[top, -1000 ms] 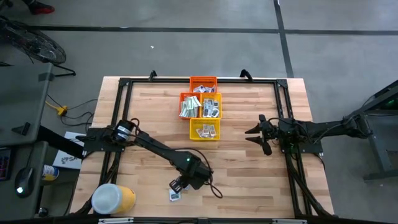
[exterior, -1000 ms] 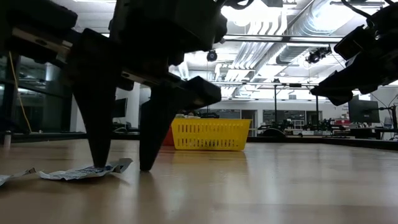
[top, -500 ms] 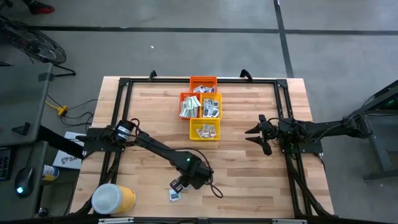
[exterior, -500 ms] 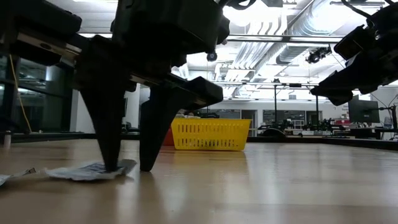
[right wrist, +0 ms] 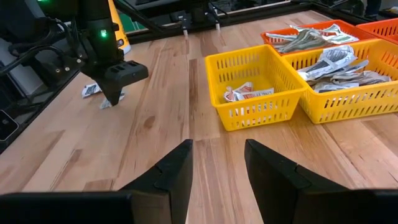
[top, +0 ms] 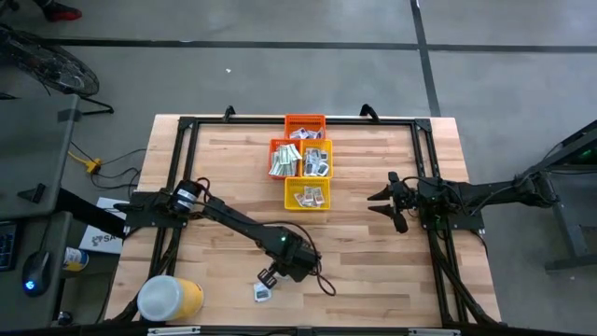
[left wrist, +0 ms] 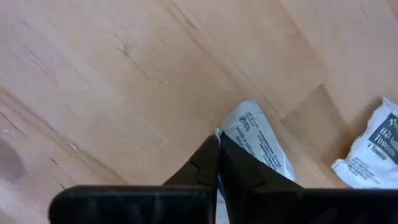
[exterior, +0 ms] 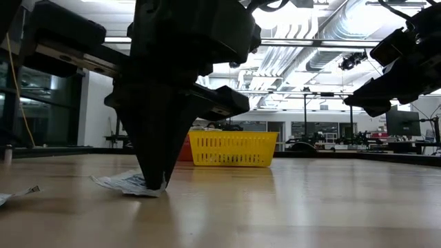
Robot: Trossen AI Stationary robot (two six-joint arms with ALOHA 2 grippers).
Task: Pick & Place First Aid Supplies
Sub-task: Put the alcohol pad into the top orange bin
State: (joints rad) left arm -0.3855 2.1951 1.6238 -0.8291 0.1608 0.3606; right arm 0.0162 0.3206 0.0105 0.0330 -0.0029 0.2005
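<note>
Two packets lie on the wooden table (top: 373, 271) near its front edge, and the left gripper (exterior: 155, 184) stands over one of them with its fingers (left wrist: 205, 165) pressed together, pinching the edge of a white packet (left wrist: 261, 140) that otherwise rests flat on the wood. Small dark print runs across this packet in the left wrist view, but only a round symbol at its head can be made out; the lines of text are too fine to read. A second packet (left wrist: 373, 149) lies close beside it, apart from the fingers, white with a dark blue patch carrying white lettering that appears to begin "BZK" above "Towelette", though part of it is cut off at the frame edge. From above, the second packet shows as a small white square just in front of the left gripper. The right gripper (right wrist: 216, 163) hovers over the right side of the table, well apart from the packets, its fingers spread with nothing between them. Ahead of it sits a cluster of baskets near the far middle of the table: a yellow basket (right wrist: 258, 87) holding a few red-and-white packets, another yellow basket (right wrist: 345, 74) heaped with pale strips, and two orange baskets beside and behind it. A yellow tub (top: 170, 299) with a white lid stands at the front left corner.
</note>
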